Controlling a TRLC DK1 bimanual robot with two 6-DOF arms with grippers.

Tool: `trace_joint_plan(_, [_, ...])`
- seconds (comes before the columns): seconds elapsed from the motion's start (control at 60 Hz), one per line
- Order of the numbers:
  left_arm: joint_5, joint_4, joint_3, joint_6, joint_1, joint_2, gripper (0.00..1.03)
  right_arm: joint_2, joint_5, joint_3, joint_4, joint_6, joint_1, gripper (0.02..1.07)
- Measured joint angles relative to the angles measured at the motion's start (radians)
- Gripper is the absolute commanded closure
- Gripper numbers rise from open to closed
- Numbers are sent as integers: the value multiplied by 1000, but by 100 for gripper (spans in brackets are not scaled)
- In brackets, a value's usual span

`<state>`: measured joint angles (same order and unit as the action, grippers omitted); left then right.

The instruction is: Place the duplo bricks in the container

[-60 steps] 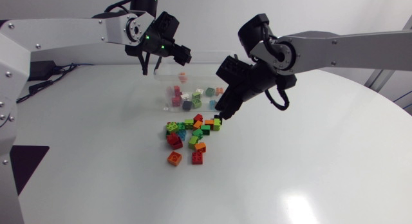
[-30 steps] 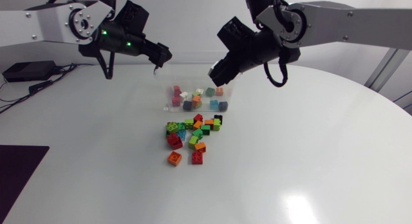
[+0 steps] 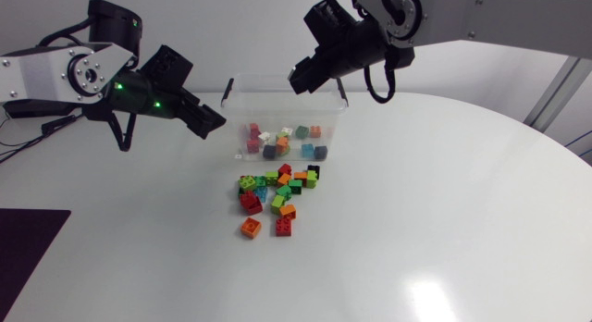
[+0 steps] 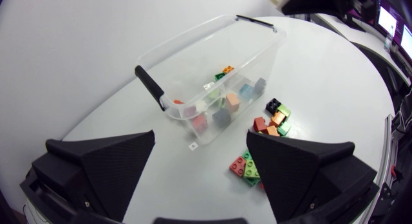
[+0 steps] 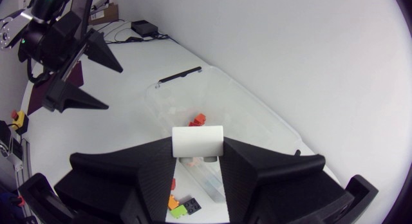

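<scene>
Right gripper (image 3: 305,77) lifted from brick pile (image 3: 277,197) to above clear container (image 3: 282,80), white duplo brick (image 5: 197,141) pinched for release; left gripper (image 3: 211,123) withdrawn, jaws spread.

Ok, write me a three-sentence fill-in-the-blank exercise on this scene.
The brick held in the right tool is ___ in colour.
The left tool is empty, its fingers ___.
The loose bricks lie on the ___, outside the container.
Missing words: white; open; table.
</scene>
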<state>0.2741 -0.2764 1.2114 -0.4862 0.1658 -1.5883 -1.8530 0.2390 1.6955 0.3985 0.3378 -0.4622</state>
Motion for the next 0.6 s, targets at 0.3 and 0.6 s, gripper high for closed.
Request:
trace_joint_plan(0.3, [42, -17, -70, -91, -13, 0, 4, -127, -1, 158, -6, -44, 21, 70])
trace_joint_plan(0.6, [66, -21, -118, -174, -14, -13, 4, -259, -18, 278, -11, -77, 41, 70])
